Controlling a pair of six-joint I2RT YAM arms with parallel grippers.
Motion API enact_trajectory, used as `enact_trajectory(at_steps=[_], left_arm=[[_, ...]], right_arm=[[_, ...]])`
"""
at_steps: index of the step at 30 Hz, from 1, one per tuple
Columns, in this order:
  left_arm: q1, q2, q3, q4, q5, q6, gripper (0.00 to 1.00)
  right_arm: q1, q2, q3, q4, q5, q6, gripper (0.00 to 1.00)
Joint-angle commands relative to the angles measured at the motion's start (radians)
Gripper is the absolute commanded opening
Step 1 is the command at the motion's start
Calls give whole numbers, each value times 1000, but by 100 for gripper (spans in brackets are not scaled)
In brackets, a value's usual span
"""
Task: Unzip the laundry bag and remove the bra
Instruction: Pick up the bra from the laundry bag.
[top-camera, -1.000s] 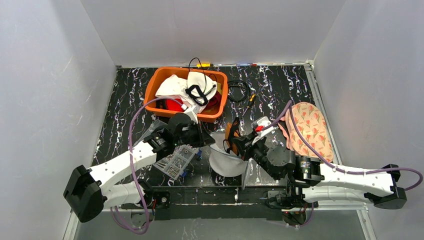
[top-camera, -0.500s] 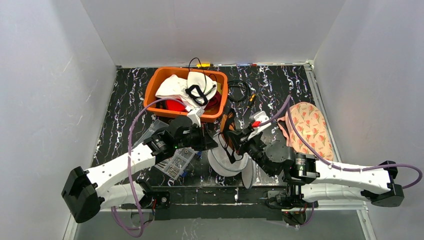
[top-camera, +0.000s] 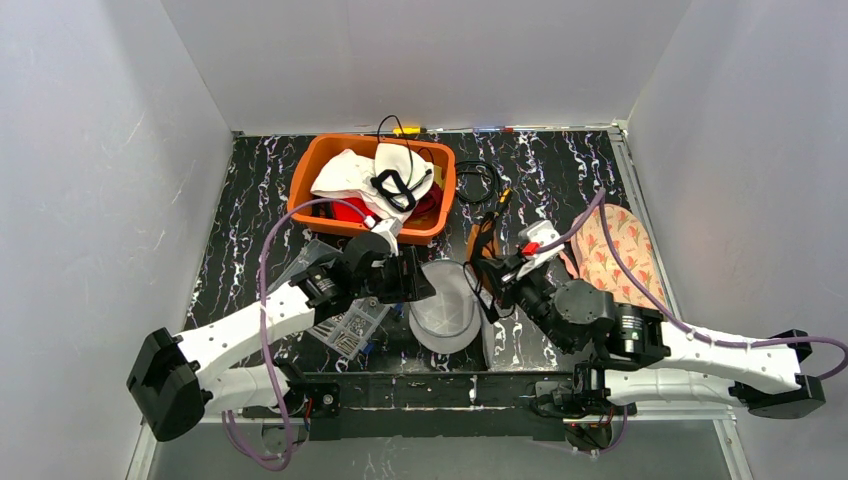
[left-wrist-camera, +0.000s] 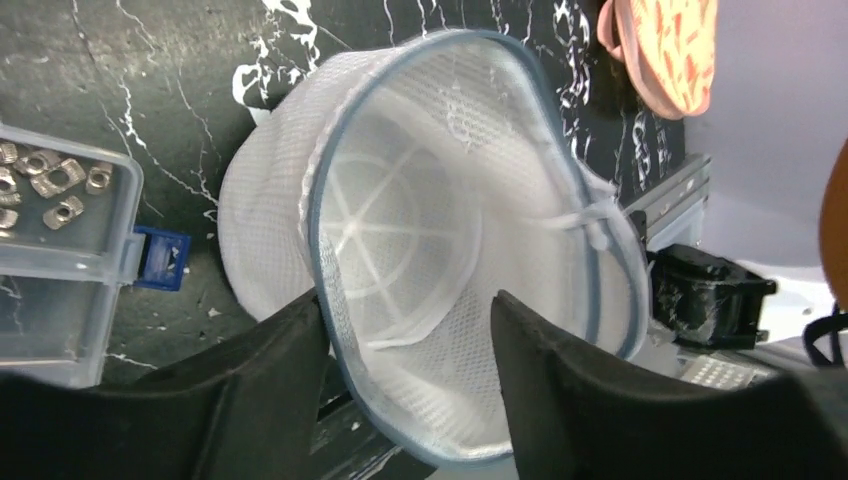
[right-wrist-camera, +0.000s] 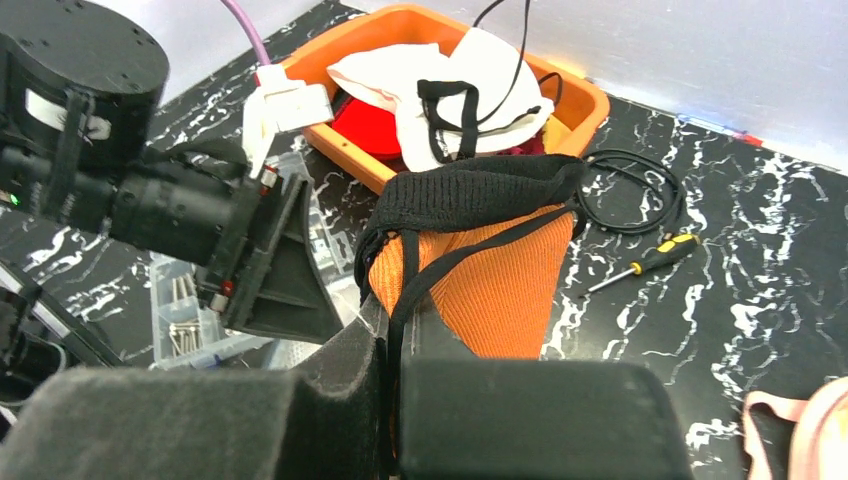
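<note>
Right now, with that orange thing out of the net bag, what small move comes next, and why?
Probably the right gripper should carry the orange bra aside and lower it onto the table. It is shut on the bra, which is clear of the laundry bag; the bag looks empty, and the left gripper stands open at its rim.

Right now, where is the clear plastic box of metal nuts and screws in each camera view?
Top external: clear plastic box lower left of centre.
Left wrist: at the left edge.
Right wrist: lower left.
Shared landmark: peach floral cloth, on the right in all three.
</note>
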Motion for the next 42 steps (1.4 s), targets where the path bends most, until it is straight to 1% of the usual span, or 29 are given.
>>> enact_trajectory(at_steps=[1,4,7,10,13,16,20,23,28,34,42], left_arm=[[7,-60,64,-74,-43,7,68],[12,-107,105,-131,-54,7,84],[27,-157,171,-201,-77,20,93],[45,-193,262,-238,-23,83,98],[53,-186,369,-267,87,143,99],[61,-160,452,-279,212,155,98],[67,-114,468,-238,386,101,98],[68,-69,463,-239,463,72,99],[69,-23,455,-211,487,40,98],[69,45,484,-237,475,39,98],[68,103,456,-223,478,-15,89]], right_arm=[[-1,-53,72,-107,-12,-86,1],[-1,-72,84,-139,-109,-166,1],[-2,-51,111,-197,-215,-270,1],[-1,14,140,-259,-272,-338,1],[-1,74,144,-288,-258,-427,1],[-1,89,114,-244,-283,-528,1],[1,67,49,-133,-295,-635,1],[0,57,16,-72,-299,-696,1],[0,68,19,-48,-364,-729,1],[1,76,33,-38,-407,-711,1],[0,85,27,-35,-395,-718,1]])
